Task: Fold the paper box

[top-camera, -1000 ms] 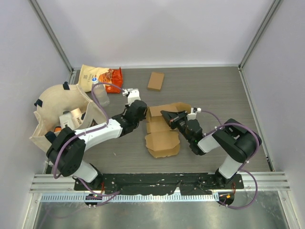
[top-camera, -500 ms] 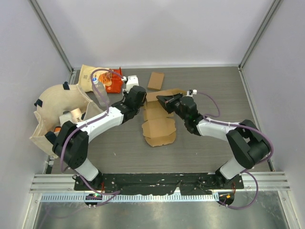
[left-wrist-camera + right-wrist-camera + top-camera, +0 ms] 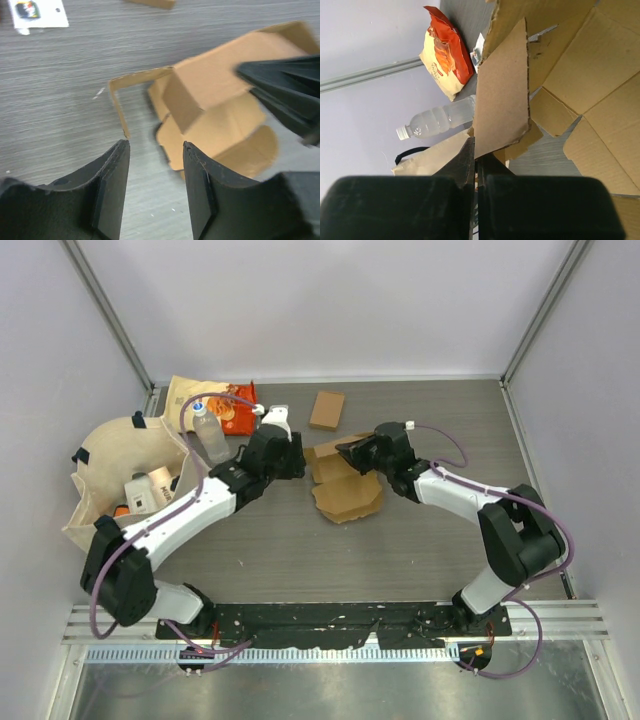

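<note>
The brown paper box [image 3: 345,488] lies partly folded at the table's middle, its walls half raised. My right gripper [image 3: 352,452] is shut on one upright flap [image 3: 502,90] at the box's far edge. In the right wrist view the gripper [image 3: 476,150] pinches that flap's lower edge. My left gripper [image 3: 297,462] stands open just left of the box, apart from it. In the left wrist view its gripper [image 3: 155,146] has only bare table between the jaws. The paper box [image 3: 220,95] lies ahead of it, with the right gripper's black fingers [image 3: 285,95] on it.
A small brown carton [image 3: 327,409] lies behind the box. A chips bag [image 3: 215,402] and a water bottle [image 3: 209,435] are at the back left, beside a beige tote bag [image 3: 125,465] holding several items. White walls enclose the table.
My left gripper has opened and let go of the box. It rose, the right gripper moved toward the back of the table, and the box, already partly folded before, is now folded up shorter.
</note>
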